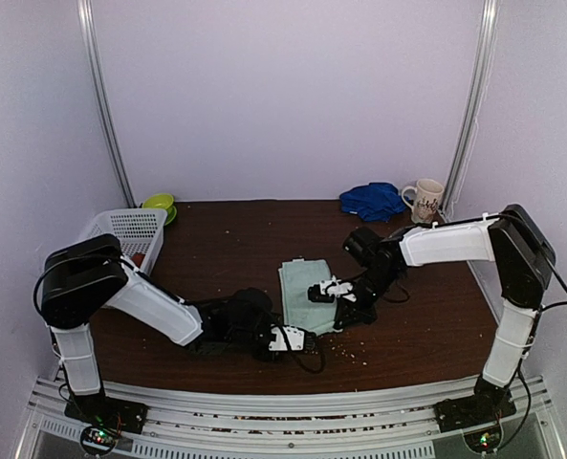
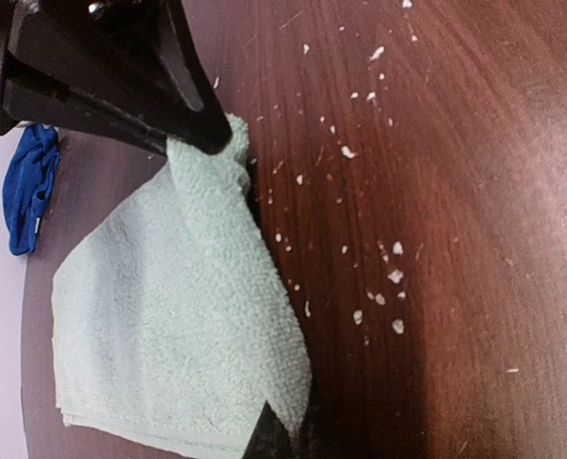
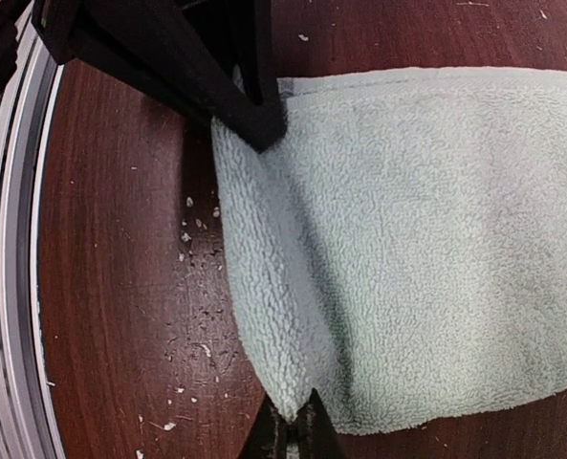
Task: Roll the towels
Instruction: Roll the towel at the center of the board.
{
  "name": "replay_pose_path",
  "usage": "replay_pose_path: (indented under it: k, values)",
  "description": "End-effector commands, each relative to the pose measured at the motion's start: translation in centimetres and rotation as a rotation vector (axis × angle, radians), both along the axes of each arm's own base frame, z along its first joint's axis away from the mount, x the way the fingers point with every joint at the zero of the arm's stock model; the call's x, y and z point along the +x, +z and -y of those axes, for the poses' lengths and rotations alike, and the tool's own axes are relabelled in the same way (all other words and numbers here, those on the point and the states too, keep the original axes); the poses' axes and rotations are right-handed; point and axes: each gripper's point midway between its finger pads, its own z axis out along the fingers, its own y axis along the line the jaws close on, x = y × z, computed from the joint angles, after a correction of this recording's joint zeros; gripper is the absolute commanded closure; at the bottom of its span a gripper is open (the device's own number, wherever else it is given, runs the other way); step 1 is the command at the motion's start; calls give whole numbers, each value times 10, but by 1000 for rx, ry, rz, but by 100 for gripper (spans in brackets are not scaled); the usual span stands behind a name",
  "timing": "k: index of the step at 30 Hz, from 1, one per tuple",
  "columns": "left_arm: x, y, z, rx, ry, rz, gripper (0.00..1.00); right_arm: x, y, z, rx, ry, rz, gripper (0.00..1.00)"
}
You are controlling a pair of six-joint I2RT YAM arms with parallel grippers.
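Right, the green towel (image 1: 304, 285) lies flat in the middle of the table (image 1: 216, 249), folded in layers by the look of its edge, and all the action is along the side nearest the arms. That edge is bunched up into a small ridge, so my call is that the first turn of the roll is just starting.

To do this well, both ends of the edge should travel together, low and level, curling over toward the back of the table. If one side runs ahead, the roll goes cone-shaped. If the lift is too high, the whole cloth drags across the wood instead of turning. A tight first tuck matters most.

Now the grips. The left pincer (image 1: 288, 338) is pressed together on the near left corner, with a pinch of green cloth caught at its fingertips. The right pincer (image 1: 333, 291) is likewise clamped on the same near edge, further right, and the terry is puckered between its tips.

Further out, the blue towel (image 1: 372, 200) sits crumpled at the back right, just beside the mug (image 1: 425, 200), well apart from both arms. Pale crumbs (image 2: 379, 287) dot the wood near the green cloth.
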Motion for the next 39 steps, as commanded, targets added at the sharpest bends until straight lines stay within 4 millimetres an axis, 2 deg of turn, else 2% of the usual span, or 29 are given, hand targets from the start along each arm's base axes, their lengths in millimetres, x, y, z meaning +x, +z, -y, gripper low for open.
replay_pose_path:
  k: [1,5,10,17,25,36,37,39]
  values:
    - [-15,-9,4,23,-47,-169,100,0,2,6,-31,0,-24,94]
    - [-15,-6,6,15,-51,-256,100,1,-2,7,-41,-19,-51,94]
    - [-8,0,0,-13,-41,-351,100,-4,-11,14,-84,-5,-118,98]
    - [-5,1,-4,-27,-33,-410,91,-8,-11,16,-89,1,-191,98]
    - [5,2,-7,-46,-6,-451,80,2,-7,15,-75,-45,-200,97]
    - [9,7,-1,-96,-14,-499,83,1,-7,12,-59,-51,-263,97]
    - [8,7,-2,-97,-17,-502,82,2,-7,12,-58,-54,-264,97]
    - [3,7,-3,-98,-29,-511,73,2,-6,11,-53,-57,-266,96]
